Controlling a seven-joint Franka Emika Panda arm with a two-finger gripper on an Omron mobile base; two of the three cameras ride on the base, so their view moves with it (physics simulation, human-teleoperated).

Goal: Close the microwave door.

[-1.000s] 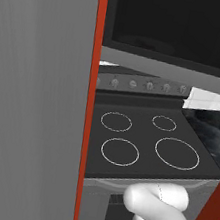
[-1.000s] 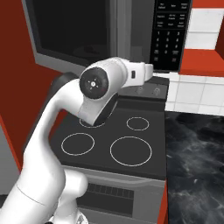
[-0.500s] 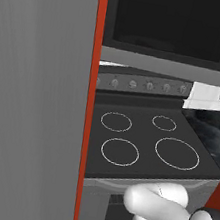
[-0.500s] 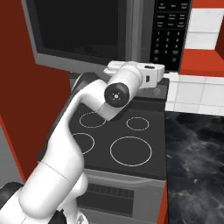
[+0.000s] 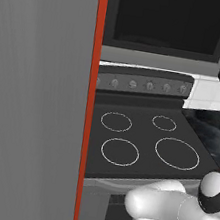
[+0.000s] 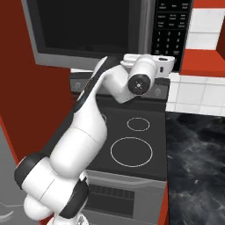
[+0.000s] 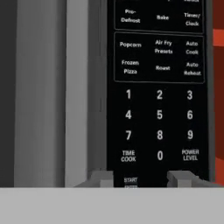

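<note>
The microwave (image 6: 90, 55) hangs above the stove, with a grey metal frame and a black keypad panel (image 6: 170, 30) on its right. Its door (image 6: 88, 26), a dark glass window in a grey frame, is nearly closed but still slightly ajar. In the hand view the keypad (image 7: 159, 94) is very close, and the door's grey vertical edge and bar handle (image 7: 43, 92) stand to its left. My gripper (image 7: 142, 178) is open, its fingertips (image 7: 103, 177) apart before the START button and nothing between them. The hand (image 6: 161, 66) sits at the keypad's lower edge.
A black stovetop (image 5: 143, 138) with white rings lies below, with a knob panel (image 5: 144, 85) at its back. A tall brushed-grey panel with a red edge (image 5: 33, 94) stands at the left. Dark marble counter (image 6: 195, 167) and white tiles (image 6: 197, 94) lie to the right.
The arm has swung right and forward, and its elbow has shifted right. The hand has come closer to the microwave's keypad side. The microwave door has swung further closed.
</note>
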